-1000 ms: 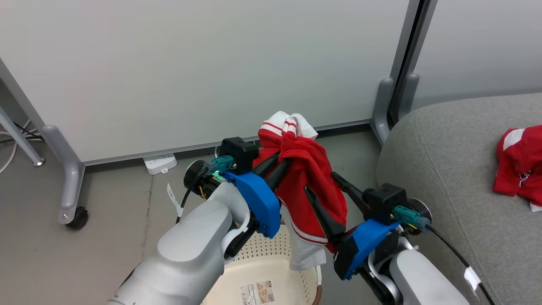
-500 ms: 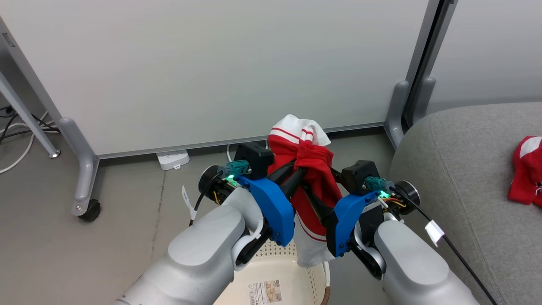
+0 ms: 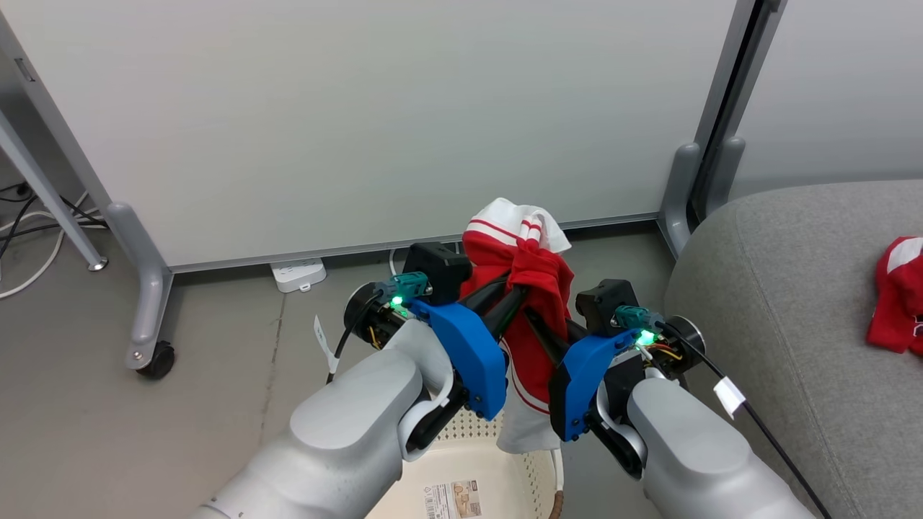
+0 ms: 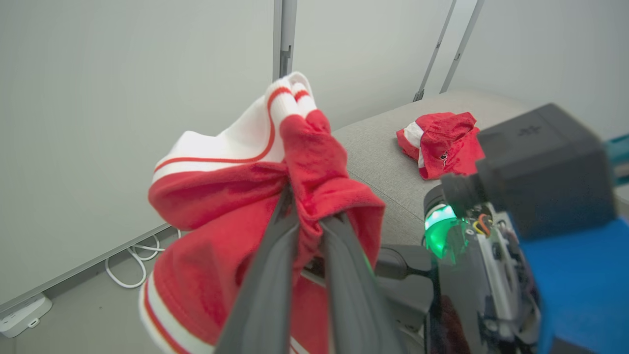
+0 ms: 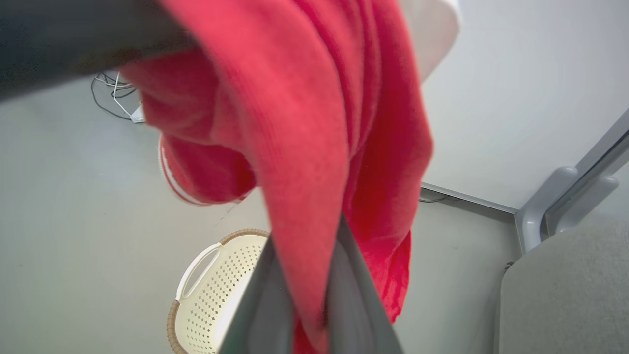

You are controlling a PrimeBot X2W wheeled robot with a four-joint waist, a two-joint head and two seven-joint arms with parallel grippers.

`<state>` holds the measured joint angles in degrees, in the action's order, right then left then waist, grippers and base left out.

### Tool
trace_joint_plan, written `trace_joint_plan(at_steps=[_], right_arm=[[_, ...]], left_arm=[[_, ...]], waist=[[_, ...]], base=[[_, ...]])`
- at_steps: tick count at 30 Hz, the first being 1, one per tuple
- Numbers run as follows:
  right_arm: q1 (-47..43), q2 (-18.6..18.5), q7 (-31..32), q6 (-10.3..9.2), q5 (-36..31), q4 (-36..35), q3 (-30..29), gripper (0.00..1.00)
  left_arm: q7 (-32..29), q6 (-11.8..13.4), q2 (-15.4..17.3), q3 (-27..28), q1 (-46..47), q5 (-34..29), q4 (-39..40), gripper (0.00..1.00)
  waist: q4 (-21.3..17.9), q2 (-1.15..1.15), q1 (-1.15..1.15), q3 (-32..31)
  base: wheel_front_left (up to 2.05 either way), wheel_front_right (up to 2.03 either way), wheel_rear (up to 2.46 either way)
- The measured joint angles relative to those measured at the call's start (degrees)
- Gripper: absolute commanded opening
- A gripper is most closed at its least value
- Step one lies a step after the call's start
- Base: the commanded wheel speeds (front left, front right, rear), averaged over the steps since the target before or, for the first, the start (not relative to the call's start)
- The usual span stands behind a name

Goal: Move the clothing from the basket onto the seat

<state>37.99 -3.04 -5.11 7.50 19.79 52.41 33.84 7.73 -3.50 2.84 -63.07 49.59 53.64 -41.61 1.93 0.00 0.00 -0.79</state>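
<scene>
Reaches up from the lower left with the pale grey left forearm [image 3: 346,425], blue wrist housing [image 3: 465,346] tilted inward. Clamps the long, dark, two-fingered left pincer [image 3: 513,294] on a bunched red garment [image 3: 544,277]. Mirrors this with the right forearm [image 3: 692,454]. Pinches the same cloth in the right pincer [image 3: 535,321], fingers pressed together.

An office or lab corner: partition panels [image 3: 375,122] on castors [image 3: 156,360], a power strip [image 3: 298,274] and loose cables [image 3: 21,231] on grey floor [image 3: 108,432].
</scene>
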Motion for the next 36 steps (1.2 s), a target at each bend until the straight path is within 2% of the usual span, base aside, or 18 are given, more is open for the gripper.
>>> trace_joint_plan(at_steps=[34, 35, 36], right_arm=[[3.5, 0.1, -4.0, 0.00, 9.9, 5.7, 9.1, 0.00], [3.7, 0.1, -4.1, 0.00, 10.1, 5.9, 9.3, 0.00], [3.9, 0.1, -4.3, 0.00, 10.1, 6.1, 9.4, 0.00]], left_arm=[[2.5, 0.9, 0.0, -4.0, 1.5, 2.7, -3.7, 0.00], [2.6, 0.9, 0.0, -4.1, 1.6, 2.7, -3.8, 0.09], [2.9, 0.9, 0.0, -4.2, 1.6, 2.8, -3.8, 0.32]], waist=[[-1.8, 0.00, 0.00, 0.2], [-1.8, 0.00, 0.00, 0.2], [-1.7, 0.00, 0.00, 0.1]], base=[[0.00, 0.00, 0.00], [0.00, 0.00, 0.00], [0.00, 0.00, 0.00]])
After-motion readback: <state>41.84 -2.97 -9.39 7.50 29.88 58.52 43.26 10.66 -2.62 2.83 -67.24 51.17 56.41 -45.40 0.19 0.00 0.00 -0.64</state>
